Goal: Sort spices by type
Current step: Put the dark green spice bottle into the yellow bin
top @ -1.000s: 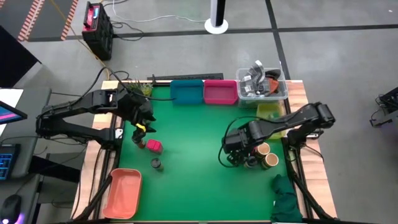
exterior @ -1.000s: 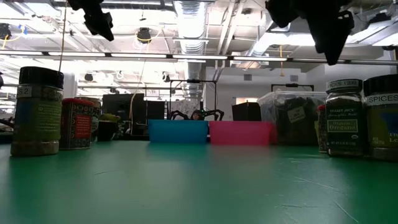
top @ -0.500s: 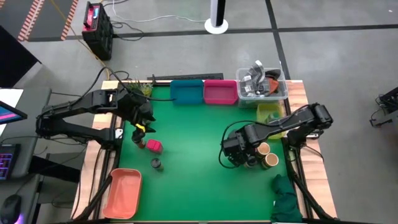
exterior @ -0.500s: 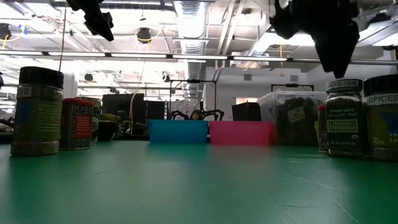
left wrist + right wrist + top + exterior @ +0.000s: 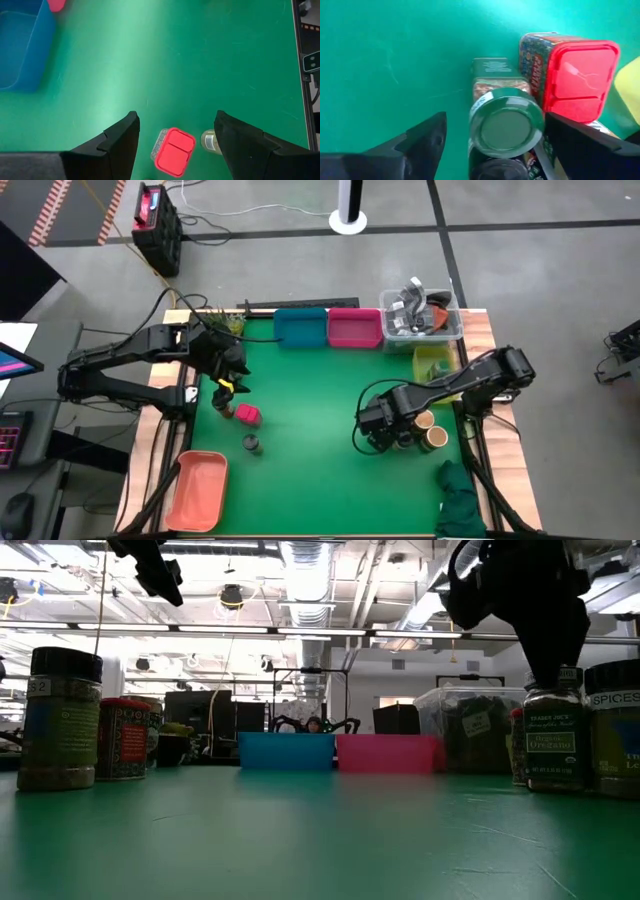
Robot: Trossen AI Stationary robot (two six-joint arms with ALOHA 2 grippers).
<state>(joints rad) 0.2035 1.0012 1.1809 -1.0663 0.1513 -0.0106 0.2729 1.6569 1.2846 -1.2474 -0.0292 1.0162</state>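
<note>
Right hand [image 5: 492,135] lowered, straddling green-lidded jar [image 5: 506,123]

Upright spices [image 5: 415,430], two tabletop clusters

The left gripper [image 5: 175,130] hovers over the green counter [image 5: 190,60] with its jaws spread wide, both dark fingers [image 5: 117,145] framing a gap. Right in that gap, below the jaws and touching neither finger, lies a red-lidded pack [image 5: 172,152], with a small jar [image 5: 210,141] just beside it, close to one finger. Well ahead of the jaws, off to one side, sits a blue bin [image 5: 20,50], a pink bin [image 5: 56,4] peeking out beyond it.
</note>
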